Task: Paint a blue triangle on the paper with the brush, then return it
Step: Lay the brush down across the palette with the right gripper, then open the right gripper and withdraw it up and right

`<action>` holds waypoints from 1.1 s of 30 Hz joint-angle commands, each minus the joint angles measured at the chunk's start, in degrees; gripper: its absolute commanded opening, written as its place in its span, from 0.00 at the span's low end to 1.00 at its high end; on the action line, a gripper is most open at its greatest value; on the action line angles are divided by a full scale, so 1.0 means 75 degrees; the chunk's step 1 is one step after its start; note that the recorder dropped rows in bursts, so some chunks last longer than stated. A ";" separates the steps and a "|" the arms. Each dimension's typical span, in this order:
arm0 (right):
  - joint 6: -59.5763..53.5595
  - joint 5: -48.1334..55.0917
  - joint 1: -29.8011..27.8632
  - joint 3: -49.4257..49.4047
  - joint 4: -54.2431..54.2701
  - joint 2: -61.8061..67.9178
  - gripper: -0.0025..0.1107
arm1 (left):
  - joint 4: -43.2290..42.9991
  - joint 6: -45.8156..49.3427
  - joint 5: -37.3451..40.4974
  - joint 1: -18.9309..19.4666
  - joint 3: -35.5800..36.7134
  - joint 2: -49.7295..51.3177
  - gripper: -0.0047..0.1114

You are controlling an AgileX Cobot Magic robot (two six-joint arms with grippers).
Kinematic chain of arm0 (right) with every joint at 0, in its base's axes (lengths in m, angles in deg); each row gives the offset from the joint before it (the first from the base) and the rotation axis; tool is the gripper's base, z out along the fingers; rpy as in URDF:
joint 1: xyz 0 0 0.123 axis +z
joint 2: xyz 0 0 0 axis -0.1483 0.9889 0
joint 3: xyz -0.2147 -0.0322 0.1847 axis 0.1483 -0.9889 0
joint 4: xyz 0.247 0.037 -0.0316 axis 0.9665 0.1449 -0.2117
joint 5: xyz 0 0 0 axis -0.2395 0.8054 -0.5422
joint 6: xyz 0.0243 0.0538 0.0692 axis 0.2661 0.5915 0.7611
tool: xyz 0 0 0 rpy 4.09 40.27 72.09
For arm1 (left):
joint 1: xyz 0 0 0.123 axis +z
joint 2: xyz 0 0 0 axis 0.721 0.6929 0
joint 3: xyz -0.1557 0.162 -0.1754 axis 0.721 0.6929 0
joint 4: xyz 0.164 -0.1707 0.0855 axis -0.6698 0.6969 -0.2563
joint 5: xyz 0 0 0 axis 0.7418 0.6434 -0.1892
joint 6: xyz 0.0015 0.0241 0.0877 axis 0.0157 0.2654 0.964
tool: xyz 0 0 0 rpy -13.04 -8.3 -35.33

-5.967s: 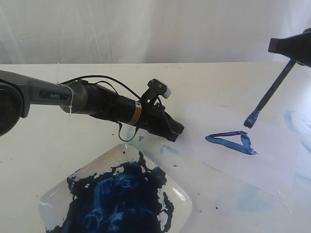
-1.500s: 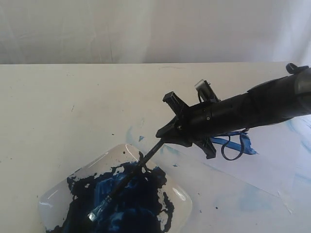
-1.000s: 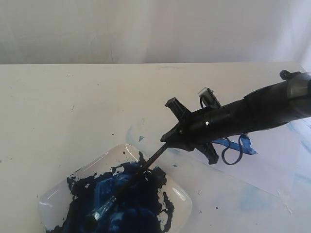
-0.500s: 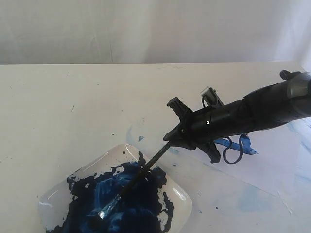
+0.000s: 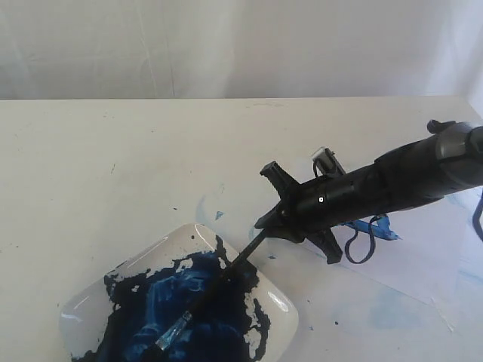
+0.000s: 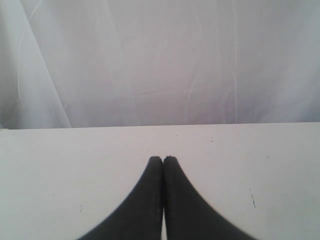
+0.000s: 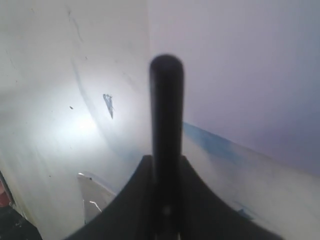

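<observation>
Over the dish (image 5: 81, 303) of blue paint (image 5: 177, 298), the brush (image 5: 225, 277) slants down-left, bristles lowest, its handle clamped in the right end effector (image 5: 266, 227). The left end effector (image 6: 163, 159) is pressed together, empty.

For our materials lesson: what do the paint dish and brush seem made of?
The dish: probably clear glass or plastic, glossy; bright glints on its rim. The brush: black handle, wood or plastic, cannot tell; silvery collar near the bristles looks metal.
</observation>
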 commanded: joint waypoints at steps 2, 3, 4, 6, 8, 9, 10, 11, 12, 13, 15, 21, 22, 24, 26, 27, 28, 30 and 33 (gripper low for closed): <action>-0.0110 0.0031 -0.0003 -0.0027 -0.0037 -0.0019 0.27 | -0.0044 -0.0058 -0.0044 -0.0029 0.0035 -0.0056 0.04; -0.0124 0.0031 -0.0003 -0.0027 -0.0037 -0.0034 0.32 | -0.0044 -0.0058 -0.0044 -0.0029 0.0035 -0.0056 0.04; -0.0200 0.0016 -0.0003 -0.0027 -0.0037 -0.0053 0.36 | -0.0044 -0.0058 -0.0044 -0.0029 0.0035 -0.0056 0.04; -0.0453 0.0002 -0.0083 -0.0027 -0.0148 -0.0165 0.44 | -0.0044 -0.0058 -0.0044 -0.0029 0.0035 -0.0056 0.04; -0.0669 0.0109 -0.0181 -0.0027 -0.0272 -0.0337 0.49 | -0.0044 -0.0058 -0.0044 -0.0029 0.0035 -0.0056 0.04; -0.0669 0.0191 -0.0266 -0.0027 -0.0453 -0.0461 0.50 | -0.0044 -0.0058 -0.0044 -0.0029 0.0035 -0.0056 0.04; -0.0669 0.0270 -0.0349 -0.0027 -0.0689 -0.0571 0.50 | -0.0044 -0.0058 -0.0044 -0.0029 0.0035 -0.0056 0.04; -0.0669 0.0388 -0.0464 -0.0027 -0.0972 -0.0730 0.50 | -0.0044 -0.0058 -0.0044 -0.0029 0.0035 -0.0056 0.04; -0.0669 0.0562 -0.0577 -0.0027 -0.1265 -0.0893 0.50 | -0.0044 -0.0058 -0.0044 -0.0029 0.0035 -0.0056 0.04; -0.0669 0.0729 -0.0698 -0.0027 -0.1502 -0.1066 0.50 | -0.0044 -0.0058 -0.0044 -0.0029 0.0035 -0.0056 0.04; -0.0648 0.1048 -0.0926 -0.0027 -0.2175 -0.1473 0.50 | -0.0044 -0.0058 -0.0044 -0.0029 0.0035 -0.0056 0.04; -0.0396 0.1418 -0.1224 -0.0027 -0.3266 -0.3007 0.37 | -0.0044 -0.0058 -0.0044 -0.0029 0.0035 -0.0056 0.04; -0.0396 0.1383 -0.1224 -0.0027 -0.3400 -0.3359 0.30 | -0.0044 -0.0058 -0.0058 -0.0029 0.0035 -0.0056 0.04; -0.0396 0.1262 -0.1224 -0.0045 -0.3667 -0.4107 0.16 | -0.0044 -0.0058 -0.0058 -0.0029 0.0035 -0.0056 0.04; -0.0427 0.0972 -0.1224 -0.0201 -0.3920 -0.4861 0.02 | -0.0044 -0.0058 -0.0058 -0.0029 0.0035 -0.0056 0.04; -0.0427 0.0693 -0.1224 -0.0325 -0.4072 -0.5305 0.02 | -0.0044 -0.0058 -0.0042 -0.0029 0.0035 -0.0056 0.04; -0.0427 0.0417 -0.1224 -0.0478 -0.4307 -0.5772 0.02 | -0.0044 -0.0058 -0.0042 -0.0029 0.0035 -0.0056 0.04; -0.0221 -0.0096 -0.1224 -0.0792 -0.4834 -0.6598 0.02 | -0.0044 -0.0058 -0.0057 -0.0029 0.0035 -0.0056 0.04; -0.0072 -0.1040 -0.1224 -0.1336 -0.5519 -0.7729 0.02 | -0.0044 -0.0058 -0.0080 -0.0029 0.0035 -0.0056 0.04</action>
